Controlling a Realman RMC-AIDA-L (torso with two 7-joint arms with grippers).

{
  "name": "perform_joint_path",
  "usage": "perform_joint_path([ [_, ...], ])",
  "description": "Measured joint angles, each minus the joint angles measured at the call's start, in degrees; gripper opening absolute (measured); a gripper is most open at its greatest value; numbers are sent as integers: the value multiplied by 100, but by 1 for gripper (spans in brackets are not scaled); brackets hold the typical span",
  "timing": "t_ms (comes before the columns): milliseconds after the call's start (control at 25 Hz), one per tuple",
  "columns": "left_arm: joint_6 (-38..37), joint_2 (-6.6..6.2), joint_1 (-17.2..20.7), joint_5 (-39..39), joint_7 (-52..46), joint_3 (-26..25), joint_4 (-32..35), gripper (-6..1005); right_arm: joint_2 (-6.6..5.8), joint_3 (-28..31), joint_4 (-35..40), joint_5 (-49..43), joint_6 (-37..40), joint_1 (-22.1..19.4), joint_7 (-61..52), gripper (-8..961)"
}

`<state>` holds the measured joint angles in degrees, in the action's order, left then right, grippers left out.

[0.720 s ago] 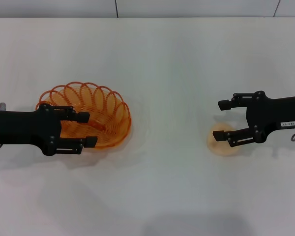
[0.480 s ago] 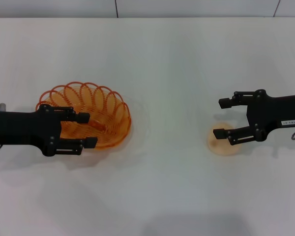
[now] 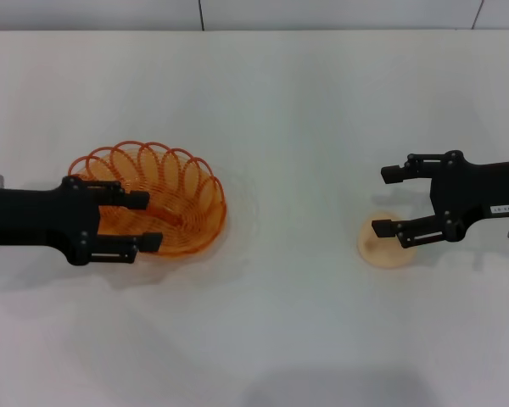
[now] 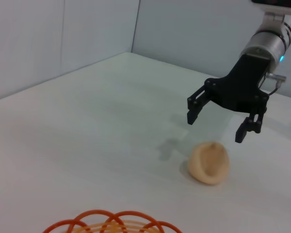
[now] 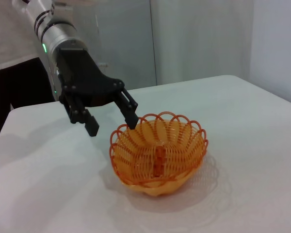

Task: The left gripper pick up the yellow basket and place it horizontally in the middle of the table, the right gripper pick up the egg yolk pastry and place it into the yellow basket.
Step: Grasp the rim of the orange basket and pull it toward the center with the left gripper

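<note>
Overhead, the white worktop [image 3: 288, 110] carries two things, well apart from each other. On the robot's left sits the yellow basket [image 3: 174, 199], an oval of orange-yellow wire with a looped, scalloped rim, standing upright on its base with its opening upward. On the robot's right lies the egg yolk pastry [image 3: 383, 248], a small pale domed bun resting directly on the worktop.

The left gripper [image 3: 142, 221] reaches in from the left edge on a black arm. Its fingers are spread wide and hold nothing. From above, one finger overlaps the inside of the basket and the other overlaps the basket's near rim. The right wrist view shows the same gripper [image 5: 111, 116] raised a little above the basket [image 5: 157, 155], with one fingertip over the rim and the other outside it, over bare worktop.

The right gripper [image 3: 387, 202] comes in from the right edge, a small white label on its body. Its fingers are also spread wide and empty. In the head view the nearer finger overlaps the pastry; the left wrist view shows this gripper [image 4: 217, 125] hanging above the pastry [image 4: 209, 162], not touching it.
</note>
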<state>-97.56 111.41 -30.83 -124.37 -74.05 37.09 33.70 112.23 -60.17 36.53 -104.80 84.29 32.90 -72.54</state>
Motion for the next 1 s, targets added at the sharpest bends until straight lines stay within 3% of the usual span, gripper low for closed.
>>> perform_joint_path([
  [240, -9, -5, 61, -4, -724, 0, 414, 640, 11, 50, 218, 81, 24, -191, 8, 841],
  [520, -369, 20, 182, -276, -2604, -18, 1732, 625, 9, 69, 249, 89, 27, -231, 22, 841],
  [720, -511, -124, 158, -532, -3822, -57, 2294, 614, 12, 67, 249, 92, 26, -232, 79, 841],
  [1000, -294, -344, -155, -1271, -5512, -72, 2437, 599, 33, 67, 257, 92, 31, -232, 89, 841],
])
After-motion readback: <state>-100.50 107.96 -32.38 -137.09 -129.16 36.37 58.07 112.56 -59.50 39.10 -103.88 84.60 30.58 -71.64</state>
